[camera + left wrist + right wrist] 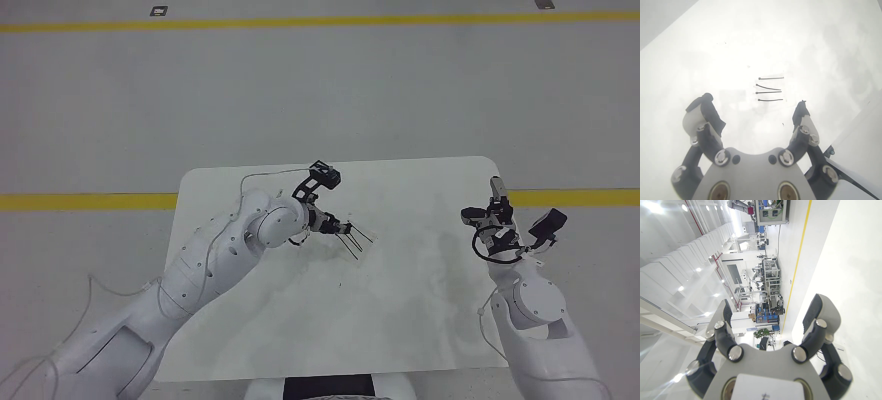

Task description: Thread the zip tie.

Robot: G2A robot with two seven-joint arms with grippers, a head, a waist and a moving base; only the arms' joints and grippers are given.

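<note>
- The white rectangular table with rounded corners (pixel 420 330) stands on a pale grey floor (pixel 300 100) marked with two yellow lines (pixel 90 202), one running behind the table and one farther away.
- Four thin black plastic zip ties (pixel 768 92) lie flat on the table top (pixel 810 37), roughly parallel and side by side in a short row, none touching its neighbour. Their small square heads all lie at the same end of the row.
- None of the ties is threaded: each lies as an open strip, and two of them are slightly curved.
- The left gripper (pixel 755 99) hangs over the left-middle part of the table (pixel 352 240) and points toward the right. Its black-padded fingers (pixel 710 109) are spread wide apart with nothing between them. The row of ties lies on the table just beyond the fingertips, not touched by them.
- The right gripper (pixel 771 299) is at the right edge of the table (pixel 490 205), well apart from the ties, and it points away toward the far side of the room. Its fingers (pixel 811 311) are also apart and hold nothing.
- A tiny dark speck (pixel 783 124) lies on the table near the left gripper's fingertip.
</note>
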